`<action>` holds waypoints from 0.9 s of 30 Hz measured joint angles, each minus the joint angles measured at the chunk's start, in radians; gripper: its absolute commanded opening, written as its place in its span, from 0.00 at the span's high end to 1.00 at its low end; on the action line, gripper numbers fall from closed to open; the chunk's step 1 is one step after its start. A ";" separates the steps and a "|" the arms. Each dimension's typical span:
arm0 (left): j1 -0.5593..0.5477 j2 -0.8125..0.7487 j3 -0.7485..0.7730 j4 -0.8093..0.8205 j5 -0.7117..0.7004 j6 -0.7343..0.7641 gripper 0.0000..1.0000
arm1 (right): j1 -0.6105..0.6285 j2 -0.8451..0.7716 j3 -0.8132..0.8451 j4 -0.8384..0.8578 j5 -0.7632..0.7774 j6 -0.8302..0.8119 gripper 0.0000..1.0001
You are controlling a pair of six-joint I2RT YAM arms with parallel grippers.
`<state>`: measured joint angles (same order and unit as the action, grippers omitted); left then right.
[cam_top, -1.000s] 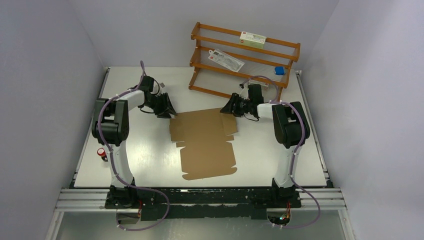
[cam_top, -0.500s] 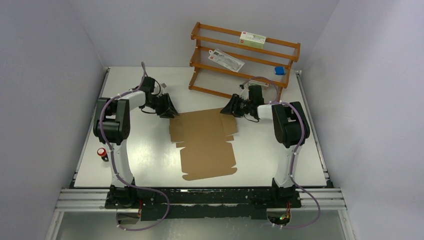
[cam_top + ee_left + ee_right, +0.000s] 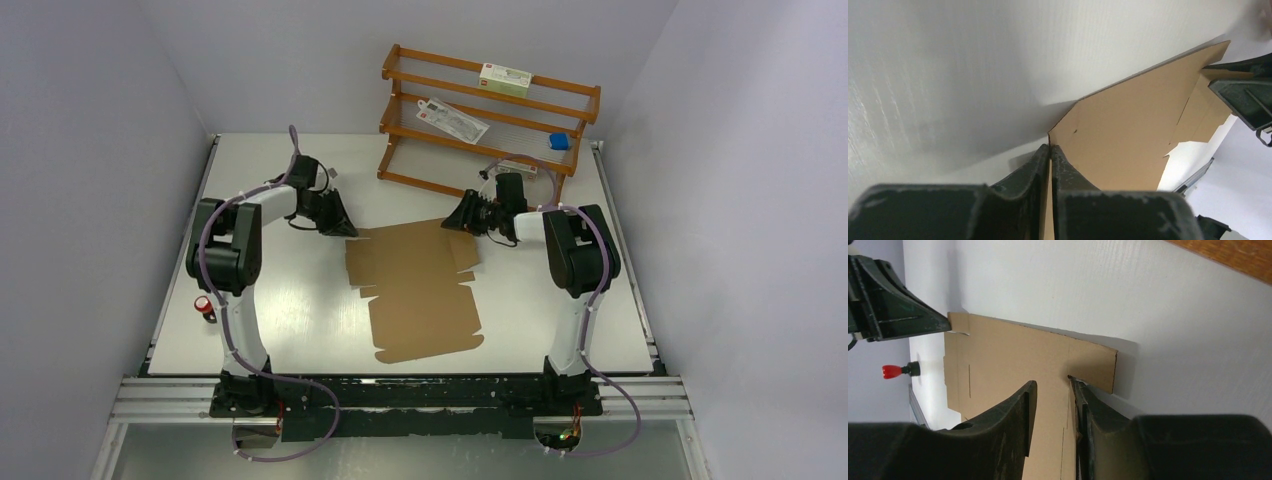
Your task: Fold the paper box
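The paper box is a flat brown cardboard sheet with flaps and crease lines, lying in the middle of the white table. My left gripper is at its far left corner. The left wrist view shows that gripper shut, with the edge of the sheet pinched between the jaws. My right gripper is at the far right flap. In the right wrist view it stands open, its jaws astride the cardboard beside the flap's notch.
A wooden rack stands at the back right, just behind the right gripper. It holds a white and green carton, a flat packet and a small blue object. A small red-capped item sits by the left arm.
The left jaws have closed onto the sheet's far left corner. The sheet has slid a little to the right and toward the arms. The right jaws have narrowed slightly.
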<state>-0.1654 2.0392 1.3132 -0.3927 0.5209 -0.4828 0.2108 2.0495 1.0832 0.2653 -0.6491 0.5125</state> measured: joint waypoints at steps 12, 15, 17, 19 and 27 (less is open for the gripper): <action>-0.104 -0.053 0.044 0.000 -0.133 -0.033 0.90 | 0.016 -0.024 -0.019 -0.001 0.071 -0.005 0.64; -0.156 -0.052 0.074 -0.018 -0.209 -0.028 0.86 | 0.024 -0.026 -0.019 0.000 0.086 -0.010 0.64; -0.190 -0.049 0.095 -0.041 -0.264 -0.022 0.82 | 0.027 -0.028 -0.019 -0.001 0.093 -0.013 0.63; -0.213 -0.044 0.114 -0.067 -0.312 -0.015 0.76 | 0.030 -0.031 -0.021 -0.001 0.098 -0.017 0.62; -0.222 -0.048 0.119 -0.126 -0.423 0.005 0.53 | 0.040 -0.043 -0.021 -0.013 0.115 -0.028 0.58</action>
<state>-0.3878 1.9911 1.4319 -0.5190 0.0978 -0.4782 0.2504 2.0068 1.0618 0.2520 -0.5343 0.4843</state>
